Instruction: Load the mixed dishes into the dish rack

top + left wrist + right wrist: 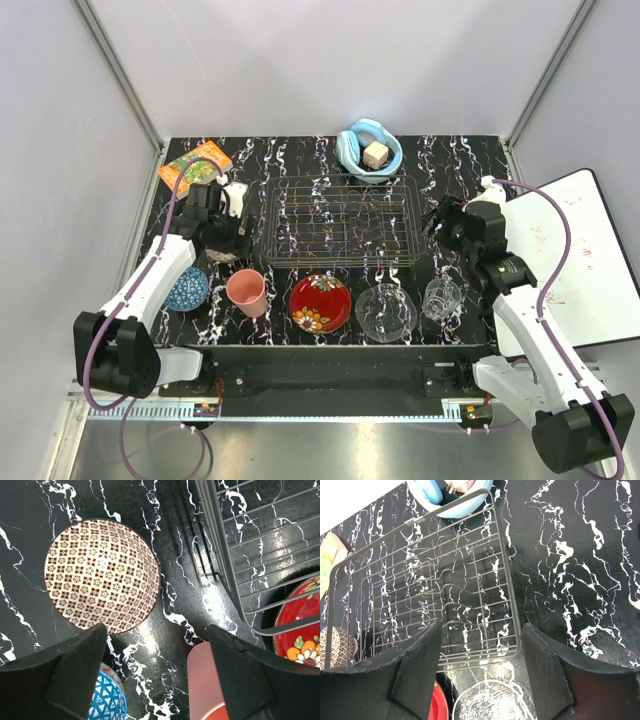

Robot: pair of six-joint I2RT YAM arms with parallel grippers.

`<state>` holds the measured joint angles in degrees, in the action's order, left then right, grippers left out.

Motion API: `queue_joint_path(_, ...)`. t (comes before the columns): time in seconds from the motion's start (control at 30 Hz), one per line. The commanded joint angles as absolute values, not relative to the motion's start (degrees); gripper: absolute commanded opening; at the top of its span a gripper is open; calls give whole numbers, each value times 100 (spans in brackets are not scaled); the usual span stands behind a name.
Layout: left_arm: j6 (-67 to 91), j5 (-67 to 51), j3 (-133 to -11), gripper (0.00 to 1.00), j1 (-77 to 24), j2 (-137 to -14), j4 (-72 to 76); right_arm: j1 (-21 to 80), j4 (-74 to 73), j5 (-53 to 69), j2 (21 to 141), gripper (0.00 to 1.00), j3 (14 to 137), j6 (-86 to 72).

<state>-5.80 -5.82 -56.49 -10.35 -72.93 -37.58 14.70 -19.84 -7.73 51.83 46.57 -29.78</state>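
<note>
Standing at the middle of the black marbled table [470, 170], the dish rack [342, 222] was a shallow rectangular basket of thin grey wire, see-through, with low sides and rounded corners. Five dishes lay outside it, in a row along the table's near edge. From left to right these were: a small blue patterned bowl [187, 290]; a pink cup [246, 291], upright with its mouth up; a red plate [320, 303] with flowers painted near its rim, just in front of the rack's near rail; a clear glass bowl [385, 312]; and a clear glass cup [441, 297].

The left gripper [157, 630] was over the table off the rack's near left corner, its jaws spread wide with nothing between them. A brown-and-white patterned bowl [102, 575] sat just ahead of its fingers, apart from them.

The right gripper [481, 627] was off the rack's right end, its jaws likewise apart and holding nothing.

Behind the rack sat a light-blue bowl [370, 150] containing a tan cube [376, 154]. An orange-green book [194, 168] lay at the far left corner.
</note>
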Motion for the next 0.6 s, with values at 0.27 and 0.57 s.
queue_joint_path(0.27, -870, 245, -5555, 79, -1037, -7787, -2665, 1573, -1969, -817, 5212, 69, 4720, -2839)
queue_joint_path(0.57, -941, 167, -5353, 77, -1107, -8165, -2382, 1591, -1969, -844, 5229, 69, 4729, -2821)
